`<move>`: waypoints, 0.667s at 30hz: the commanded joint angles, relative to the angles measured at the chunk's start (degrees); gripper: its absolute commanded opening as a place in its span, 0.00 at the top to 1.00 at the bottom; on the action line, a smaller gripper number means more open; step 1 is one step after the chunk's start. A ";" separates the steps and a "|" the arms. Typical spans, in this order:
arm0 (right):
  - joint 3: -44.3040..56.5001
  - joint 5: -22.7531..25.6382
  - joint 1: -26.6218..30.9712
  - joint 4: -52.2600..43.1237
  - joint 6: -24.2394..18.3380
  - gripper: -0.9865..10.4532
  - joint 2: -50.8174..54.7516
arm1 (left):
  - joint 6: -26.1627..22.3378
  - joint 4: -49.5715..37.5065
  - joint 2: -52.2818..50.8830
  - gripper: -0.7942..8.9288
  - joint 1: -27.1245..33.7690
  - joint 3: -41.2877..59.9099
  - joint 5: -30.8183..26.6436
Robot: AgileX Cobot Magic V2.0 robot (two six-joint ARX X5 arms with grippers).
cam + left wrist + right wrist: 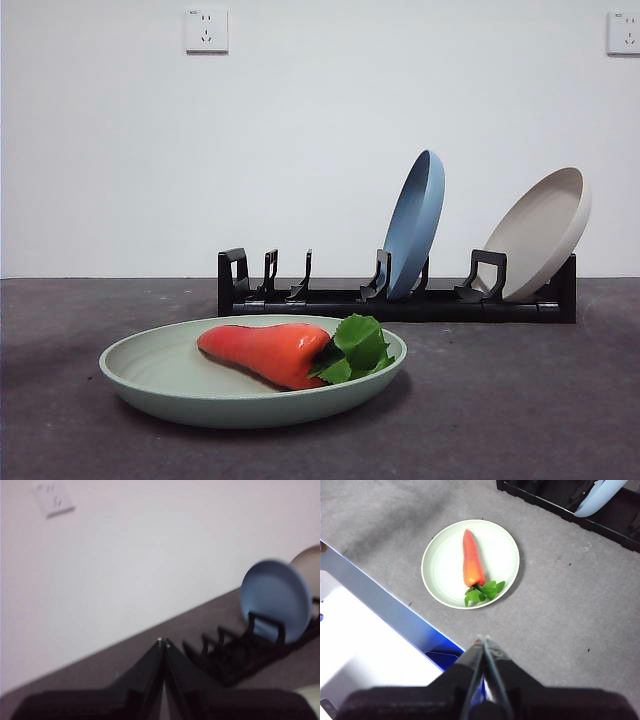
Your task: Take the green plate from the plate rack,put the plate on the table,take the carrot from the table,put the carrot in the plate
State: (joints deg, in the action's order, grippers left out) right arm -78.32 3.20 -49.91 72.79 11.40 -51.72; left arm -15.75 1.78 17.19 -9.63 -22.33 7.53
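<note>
Orange-red carrot (262, 352), sage green plate (170, 385), black rack (400, 303).

Dark grey desk (520, 400). Green plate (170, 385) sits flat on it near the front. Black plate rack (400, 303) stands behind, near the wall, well apart from the plate.

the front view is showing sharp and evenly lit, with a soft shadow lying under the green plate (160, 385) and a mild sheen sitting on the carrot (265, 352). the left wrist view is looking blurred throughout, the blue plate (275, 599) smeared at its edges. the right wrist view is staying crisp, though a white surface (365, 645) at the lower left is glaring.
</note>
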 commanded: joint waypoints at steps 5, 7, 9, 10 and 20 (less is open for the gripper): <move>0.13 0.17 -0.09 -0.28 0.59 0.91 0.04 | 1.44 -0.81 -8.13 0.92 2.95 12.66 -1.70; 0.13 0.15 -0.09 -0.28 0.59 0.91 0.04 | 1.73 -0.57 -9.90 0.92 3.52 15.06 -1.68; 0.13 0.15 -0.09 -0.28 0.59 0.91 0.04 | 2.49 -0.42 -11.47 0.92 4.02 17.27 -1.66; 0.13 0.15 -0.09 -0.28 0.59 0.91 0.04 | 2.62 -0.22 -12.17 0.92 4.17 18.25 -1.64; 0.13 0.15 -0.09 -0.28 0.59 0.91 0.04 | 3.93 7.89 -16.87 0.92 4.50 22.12 -1.51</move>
State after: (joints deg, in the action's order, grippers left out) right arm -78.32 3.20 -49.91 72.79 11.40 -51.72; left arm -12.80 8.67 0.86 -5.30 -0.97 5.96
